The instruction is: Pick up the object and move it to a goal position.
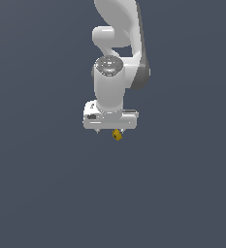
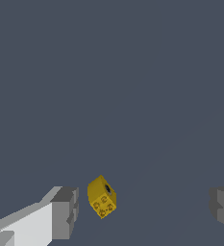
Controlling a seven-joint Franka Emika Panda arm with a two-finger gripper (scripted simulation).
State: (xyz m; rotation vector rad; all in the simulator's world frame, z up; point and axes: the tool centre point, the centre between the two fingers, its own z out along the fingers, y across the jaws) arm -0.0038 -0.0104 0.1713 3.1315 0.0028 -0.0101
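The object is a tiny mustard-yellow blocky piece [image 1: 117, 134] showing just below the white gripper's [image 1: 110, 130] underside in the exterior view. In the wrist view the piece [image 2: 102, 197] lies between the two grey fingertips, close to one fingertip [image 2: 65, 211] and far from the other [image 2: 223, 207]. It has small studs on one face and a hole in another. The jaws stand wide apart and neither pad touches the piece. The gripper [image 2: 144, 210] is open around it.
The white arm [image 1: 117, 58] rises from the gripper to the exterior view's top. A flat dark grey-blue surface [image 1: 46, 184] fills the rest of both views. No goal marker shows.
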